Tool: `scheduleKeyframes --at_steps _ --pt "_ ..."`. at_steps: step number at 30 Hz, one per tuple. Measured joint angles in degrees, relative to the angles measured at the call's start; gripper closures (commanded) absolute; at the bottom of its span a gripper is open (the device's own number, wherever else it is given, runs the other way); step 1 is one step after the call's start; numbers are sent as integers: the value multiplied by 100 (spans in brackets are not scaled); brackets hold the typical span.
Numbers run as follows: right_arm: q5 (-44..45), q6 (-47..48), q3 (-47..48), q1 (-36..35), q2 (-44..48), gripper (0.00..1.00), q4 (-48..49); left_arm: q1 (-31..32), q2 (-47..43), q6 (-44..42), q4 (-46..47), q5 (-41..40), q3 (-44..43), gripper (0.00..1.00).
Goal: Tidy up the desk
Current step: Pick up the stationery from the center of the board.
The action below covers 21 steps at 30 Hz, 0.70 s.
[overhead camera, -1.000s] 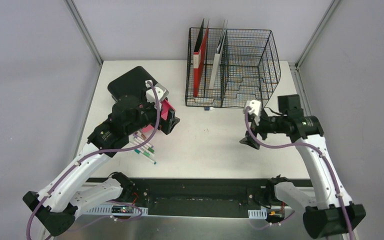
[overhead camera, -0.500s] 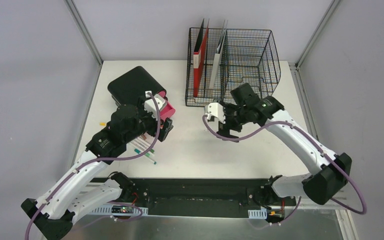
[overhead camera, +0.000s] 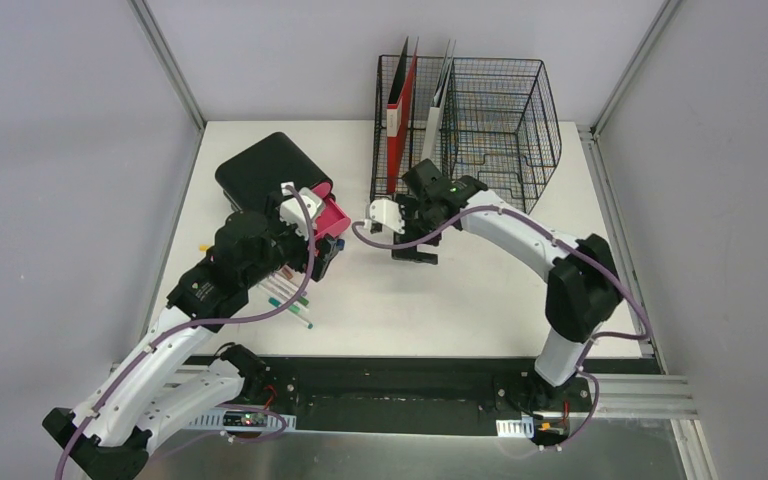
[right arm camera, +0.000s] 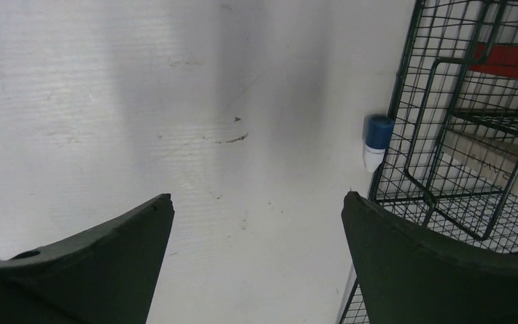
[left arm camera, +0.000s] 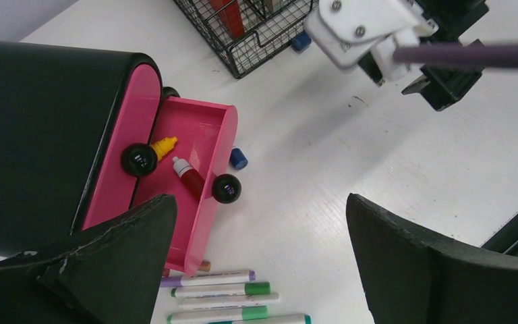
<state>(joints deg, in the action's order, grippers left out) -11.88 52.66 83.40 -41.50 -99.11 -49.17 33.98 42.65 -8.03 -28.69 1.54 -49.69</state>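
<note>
1. We find both arms over the desk point(overhead camera: 440, 300), the white tabletop that fills the floor between the grey walls. The left gripper point(left arm camera: 263, 229) hangs above it with its fingers spread wide and empty, over the pink tray point(left arm camera: 206, 121) that juts from the black case point(left arm camera: 34, 128).
2. The right gripper point(right arm camera: 256, 256), also parted and holding nothing, hovers low just in front of the wire rack point(overhead camera: 500, 120), near a small blue-capped item point(right arm camera: 377, 140) lying right at the rack's base.
3. The nearest hazard, we judge, is the wrists themselves. They sit close together, and a reach by either one could knock the other or snag a purple cable point(overhead camera: 380, 240).
4. The blue-capped item is tight against the mesh. A finger going for it could hook the wire and drag the rack, or push the item under it.
5. The markers point(left arm camera: 222, 300) lie loose just beside the tray, so a low sweep could roll them toward the near edge.
6. A loose blue cap point(left arm camera: 239, 158) beside the tray looks small enough to skid out from closing fingers.
</note>
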Motion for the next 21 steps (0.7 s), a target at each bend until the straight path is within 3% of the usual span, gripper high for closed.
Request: scheduleKeyframes --at_steps 5,10,21 --pt "-59 1132 66 122 -529 7 74 -76 -50 -11 0 0 7 1" --pt "-341 1996 863 496 -1241 13 -210 -168 -98 -13 0 4 15 1" --pt "-376 2507 1574 756 -2076 29 -203 -409 -114 -11 2 111 35 1"
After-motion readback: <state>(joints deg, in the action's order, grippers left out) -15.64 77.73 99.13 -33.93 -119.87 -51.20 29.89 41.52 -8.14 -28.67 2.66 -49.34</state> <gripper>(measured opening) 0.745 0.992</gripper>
